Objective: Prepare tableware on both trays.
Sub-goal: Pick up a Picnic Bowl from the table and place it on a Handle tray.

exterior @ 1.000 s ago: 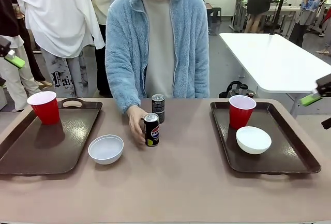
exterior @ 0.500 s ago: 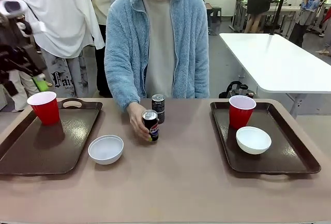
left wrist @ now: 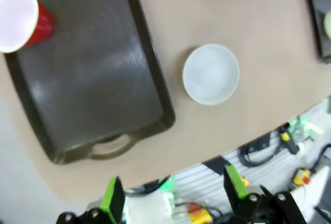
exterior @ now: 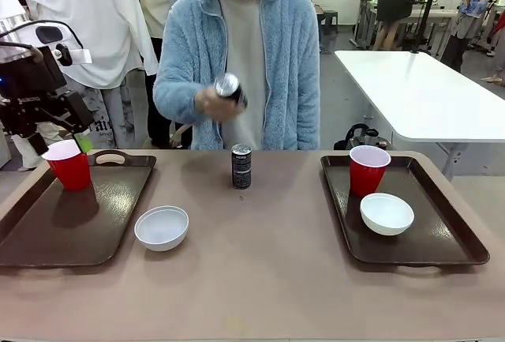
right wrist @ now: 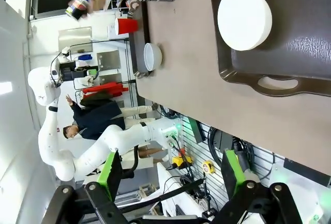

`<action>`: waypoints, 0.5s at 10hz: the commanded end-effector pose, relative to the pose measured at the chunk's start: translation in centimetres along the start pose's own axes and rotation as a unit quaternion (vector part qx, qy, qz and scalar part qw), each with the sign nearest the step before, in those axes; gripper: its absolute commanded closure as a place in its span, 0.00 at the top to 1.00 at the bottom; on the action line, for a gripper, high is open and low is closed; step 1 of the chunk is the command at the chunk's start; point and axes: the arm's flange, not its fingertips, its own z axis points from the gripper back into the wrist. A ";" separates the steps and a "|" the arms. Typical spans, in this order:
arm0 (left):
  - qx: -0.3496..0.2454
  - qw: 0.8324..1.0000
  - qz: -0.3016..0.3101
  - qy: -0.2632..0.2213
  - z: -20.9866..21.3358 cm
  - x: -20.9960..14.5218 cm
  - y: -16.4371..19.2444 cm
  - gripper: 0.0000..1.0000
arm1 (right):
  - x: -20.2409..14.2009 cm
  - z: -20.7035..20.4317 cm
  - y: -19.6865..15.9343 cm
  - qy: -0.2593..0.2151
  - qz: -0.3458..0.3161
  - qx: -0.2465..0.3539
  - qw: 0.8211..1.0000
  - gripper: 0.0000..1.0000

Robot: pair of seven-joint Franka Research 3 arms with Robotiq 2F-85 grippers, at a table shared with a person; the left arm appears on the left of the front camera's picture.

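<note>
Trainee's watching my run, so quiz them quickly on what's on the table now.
1. How many items sit on the right tray?
2. True or false: the white bowl beside the left tray sits inside it.
3. One can stands between the trays; the other can is: A) on the right tray, B) in the person's hand, C) on the left tray.
Key: 1 two; 2 false; 3 B.
</note>
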 end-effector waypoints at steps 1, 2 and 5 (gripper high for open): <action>-0.011 1.000 0.002 0.012 0.9 0.0 0.0 1.00 | -0.1 0.0 0.3 -0.003 0.004 0.010 1.000 1.00; -0.011 1.000 0.002 0.012 0.9 0.0 0.0 1.00 | -0.1 0.0 0.3 -0.003 0.004 0.010 1.000 1.00; 0.014 1.000 0.007 -0.025 0.9 0.9 -1.4 1.00 | -0.1 0.0 0.3 -0.003 0.004 0.010 1.000 1.00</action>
